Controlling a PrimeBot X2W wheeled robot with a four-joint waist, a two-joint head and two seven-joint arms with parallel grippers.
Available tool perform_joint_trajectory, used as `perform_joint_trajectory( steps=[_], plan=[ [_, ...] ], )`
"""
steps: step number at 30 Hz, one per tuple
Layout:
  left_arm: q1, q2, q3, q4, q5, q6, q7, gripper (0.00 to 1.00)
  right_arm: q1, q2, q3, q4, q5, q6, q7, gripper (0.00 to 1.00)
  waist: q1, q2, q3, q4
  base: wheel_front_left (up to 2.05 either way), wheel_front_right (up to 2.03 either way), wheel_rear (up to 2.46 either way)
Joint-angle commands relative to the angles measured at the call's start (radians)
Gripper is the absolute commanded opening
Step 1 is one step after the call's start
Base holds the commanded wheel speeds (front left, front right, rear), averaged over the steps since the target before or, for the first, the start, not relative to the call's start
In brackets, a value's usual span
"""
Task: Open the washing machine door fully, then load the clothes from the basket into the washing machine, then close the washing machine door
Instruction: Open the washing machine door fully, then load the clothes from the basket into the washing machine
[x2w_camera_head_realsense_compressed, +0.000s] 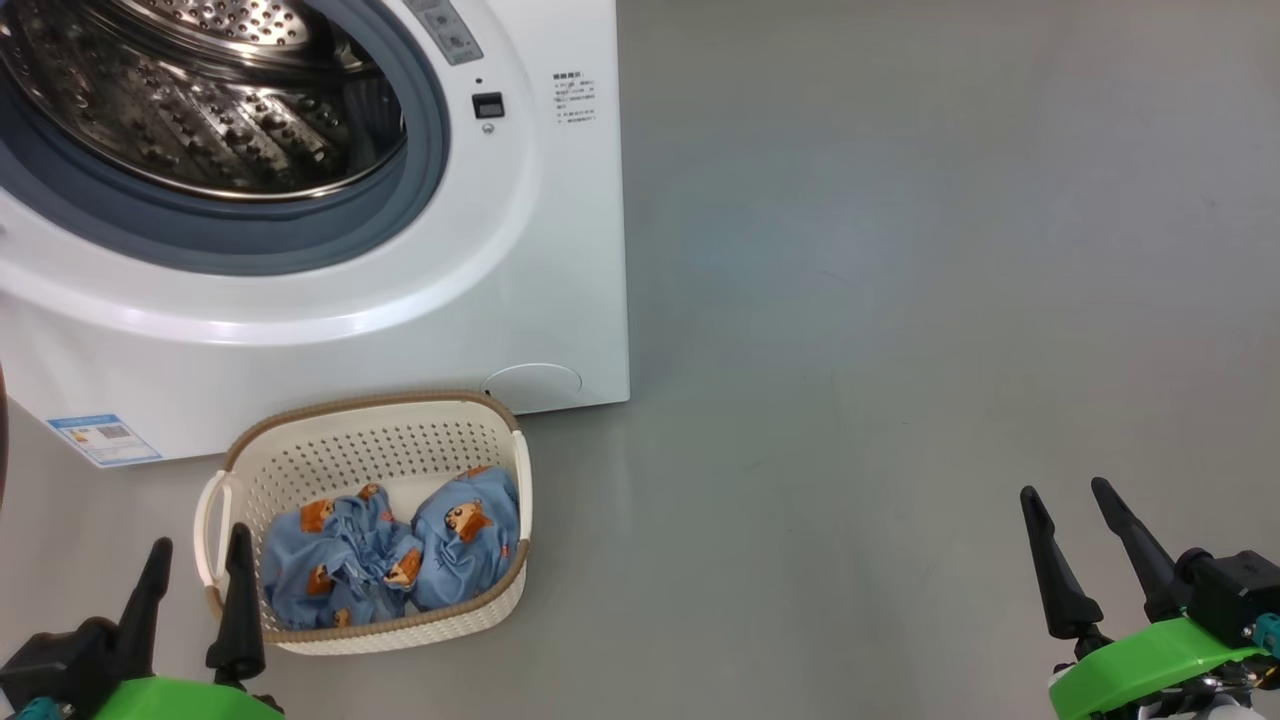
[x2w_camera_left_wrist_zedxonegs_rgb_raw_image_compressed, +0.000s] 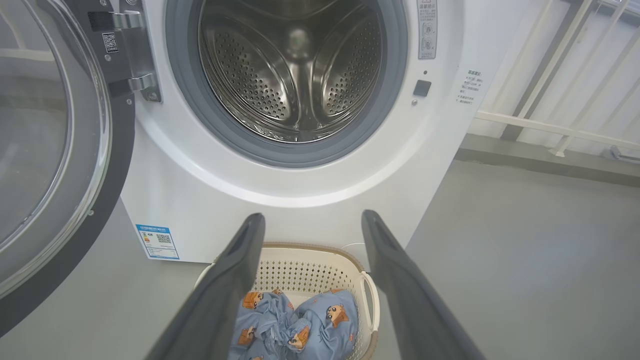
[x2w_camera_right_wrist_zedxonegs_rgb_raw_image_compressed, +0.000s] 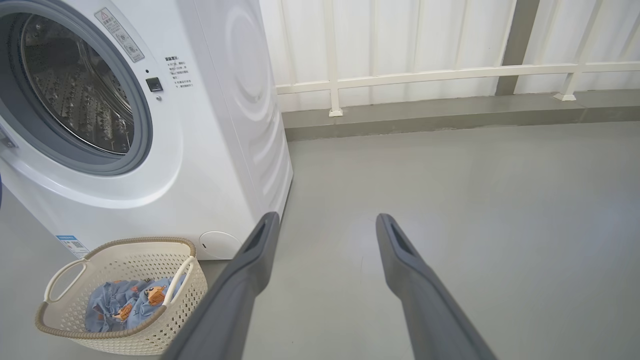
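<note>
floor (x2w_camera_head_realsense_compressed: 950, 250): smooth grey | wall (x2w_camera_right_wrist_zedxonegs_rgb_raw_image_compressed: 430, 30): white panelled | railing (x2w_camera_right_wrist_zedxonegs_rgb_raw_image_compressed: 425, 74): white, along wall

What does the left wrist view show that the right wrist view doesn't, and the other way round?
The left wrist view adds the large round washing machine door, glossy black rim around clear glass, swung open on its metal hinge. The right wrist view adds the embossed white side panel of the big white front-loading washing machine. Both share that machine's front and perforated steel drum, the cream perforated plastic basket holding the blue printed clothes, the white railing and the grey floor.
</note>
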Motion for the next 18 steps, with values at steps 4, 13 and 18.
perform_joint_trajectory(
  steps=[4,13,18],
  plan=[
    [-0.017,0.033,0.035,-0.031,-0.013,-0.002,-0.006,1.0,-0.008,-0.007,0.013,-0.029,0.004,0.002,-0.012,1.0,0.0,0.0,0.001,0.002,0.0,0.0,0.0],
    [-0.019,0.027,0.045,-0.022,-0.028,-0.002,-0.006,1.0,-0.013,-0.005,0.016,-0.032,0.001,0.002,-0.012,1.0,0.0,0.0,0.006,0.005,0.0,0.0,0.0],
    [-0.022,0.032,0.035,-0.017,-0.036,-0.002,-0.006,1.0,-0.013,-0.005,0.017,-0.033,0.001,0.002,-0.012,1.0,0.0,0.0,0.006,0.006,0.12,-0.46,0.34]
  ],
)
